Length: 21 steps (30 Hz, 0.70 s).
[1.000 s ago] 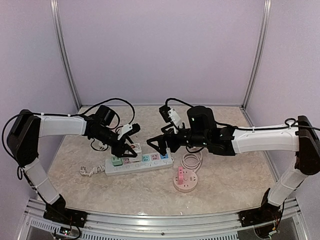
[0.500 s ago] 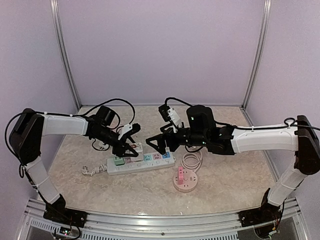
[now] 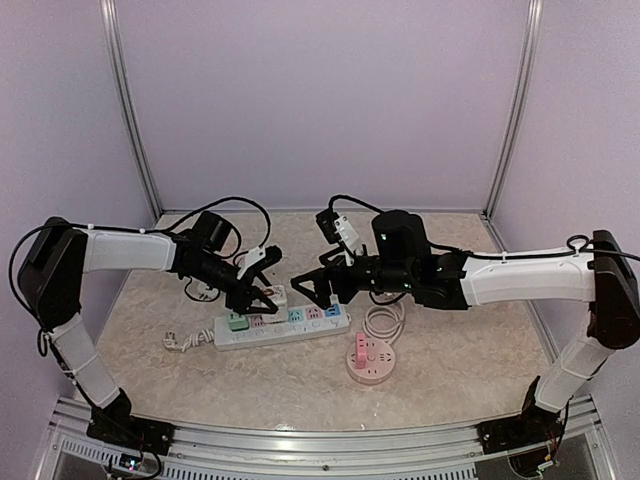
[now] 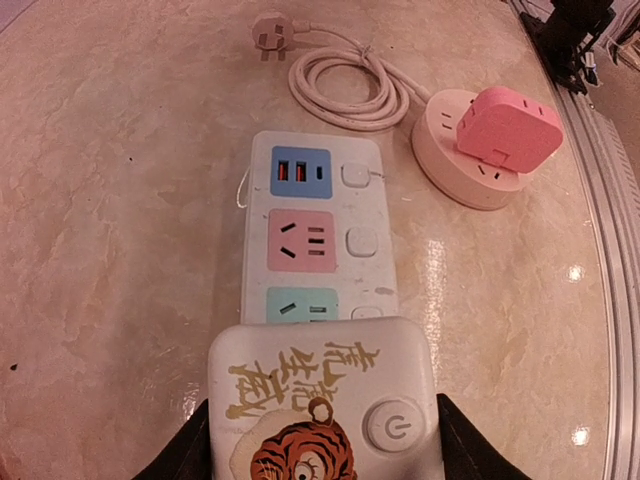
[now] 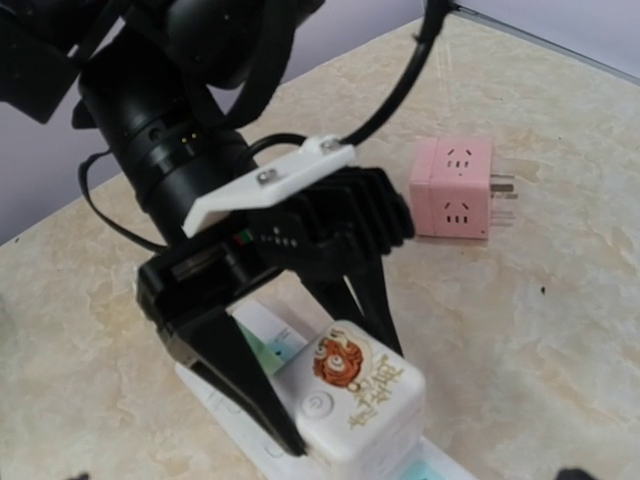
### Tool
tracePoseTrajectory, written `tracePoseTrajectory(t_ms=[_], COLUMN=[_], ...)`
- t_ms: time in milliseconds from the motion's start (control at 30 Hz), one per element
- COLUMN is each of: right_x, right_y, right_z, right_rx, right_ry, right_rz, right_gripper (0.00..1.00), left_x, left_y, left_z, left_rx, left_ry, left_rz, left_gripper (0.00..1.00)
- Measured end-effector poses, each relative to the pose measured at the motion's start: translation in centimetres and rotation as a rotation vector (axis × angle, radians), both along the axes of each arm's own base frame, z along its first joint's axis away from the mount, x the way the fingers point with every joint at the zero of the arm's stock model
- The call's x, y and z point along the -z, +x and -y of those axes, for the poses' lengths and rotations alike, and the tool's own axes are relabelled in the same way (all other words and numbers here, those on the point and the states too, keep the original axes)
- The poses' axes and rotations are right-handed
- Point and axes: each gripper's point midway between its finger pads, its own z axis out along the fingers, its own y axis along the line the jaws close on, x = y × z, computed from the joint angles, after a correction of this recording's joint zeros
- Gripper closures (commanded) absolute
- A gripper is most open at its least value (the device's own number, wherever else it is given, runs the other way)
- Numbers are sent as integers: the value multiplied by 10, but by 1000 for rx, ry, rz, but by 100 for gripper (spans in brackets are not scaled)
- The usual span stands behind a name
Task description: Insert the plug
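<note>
left pincer (image 3: pixel 263 297): clamped on the sides of the tiger cube plug (image 4: pixel 322 400), guess so it drops straight
plug spot: right over the white power strip (image 4: pixel 315 230), seated or not, can't tell
right pincer (image 3: pixel 317 289): wide apart beside the strip, probably ready to steady it

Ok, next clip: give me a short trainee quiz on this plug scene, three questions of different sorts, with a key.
1. Multiple choice: which gripper holds the white cube adapter with the tiger print? A) left B) right
2. True or false: the right gripper has its jaws shut.
3. Fill in: the round socket hub lying near the long white plastic power strip is ____ in colour.
Key: 1 A, the left gripper; 2 false; 3 pink.
</note>
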Motion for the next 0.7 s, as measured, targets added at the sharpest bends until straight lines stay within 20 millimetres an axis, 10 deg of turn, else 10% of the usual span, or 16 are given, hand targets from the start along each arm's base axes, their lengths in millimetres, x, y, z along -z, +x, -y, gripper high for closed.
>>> tracePoseTrajectory(t_ms=[700], right_x=[-5], right_y=[1], right_z=[-1], right_rx=[0], right_ry=[9], right_rz=[6], right_gripper=[1], left_x=[9], left_y=[8], left_z=[4], left_rx=[-17], left_ry=[-22], left_rz=[-6], left_gripper=[100])
